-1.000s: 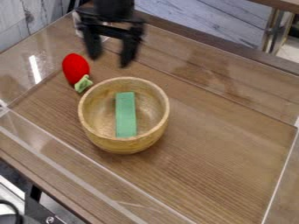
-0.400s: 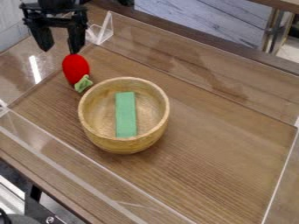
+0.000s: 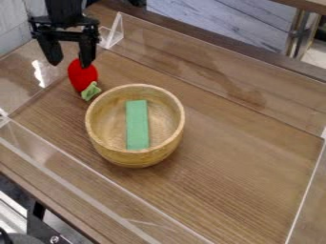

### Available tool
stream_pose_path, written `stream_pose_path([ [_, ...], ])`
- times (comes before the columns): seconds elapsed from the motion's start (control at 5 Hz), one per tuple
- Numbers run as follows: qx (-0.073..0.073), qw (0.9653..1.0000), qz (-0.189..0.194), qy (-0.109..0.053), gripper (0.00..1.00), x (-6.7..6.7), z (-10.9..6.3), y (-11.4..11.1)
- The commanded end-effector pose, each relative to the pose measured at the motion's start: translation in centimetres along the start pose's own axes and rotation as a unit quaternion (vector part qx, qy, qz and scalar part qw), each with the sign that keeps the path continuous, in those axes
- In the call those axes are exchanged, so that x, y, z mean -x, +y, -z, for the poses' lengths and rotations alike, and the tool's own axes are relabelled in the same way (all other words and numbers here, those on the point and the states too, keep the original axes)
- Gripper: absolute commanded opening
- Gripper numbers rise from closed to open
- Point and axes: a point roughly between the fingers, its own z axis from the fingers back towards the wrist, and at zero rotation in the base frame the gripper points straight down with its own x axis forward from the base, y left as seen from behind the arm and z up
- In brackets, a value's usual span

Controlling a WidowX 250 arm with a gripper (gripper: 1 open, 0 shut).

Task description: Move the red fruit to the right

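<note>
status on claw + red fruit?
Claw open, beside the red fruit, nothing held. Fruit on table, up against or very near wooden bowl. Bowl could obstruct a low move right.

Counted on the counter point(image 3: 242, 124): one bowl, one red fruit
One wooden bowl point(image 3: 173, 122), one red fruit point(image 3: 82, 74) with one leafy cap point(image 3: 91, 91), and what looks like one green block point(image 3: 137, 124).
</note>
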Motion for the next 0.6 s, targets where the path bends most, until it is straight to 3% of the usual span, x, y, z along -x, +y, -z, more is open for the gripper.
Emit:
stream_pose_path([
  [0.0, -0.003, 0.9995, -0.004, -0.031, 1.0, -1.4, -1.2, -0.2],
  [0.4, -0.004, 0.9994, -0.013, -0.03, 1.0, -2.7, -0.4, 0.1],
])
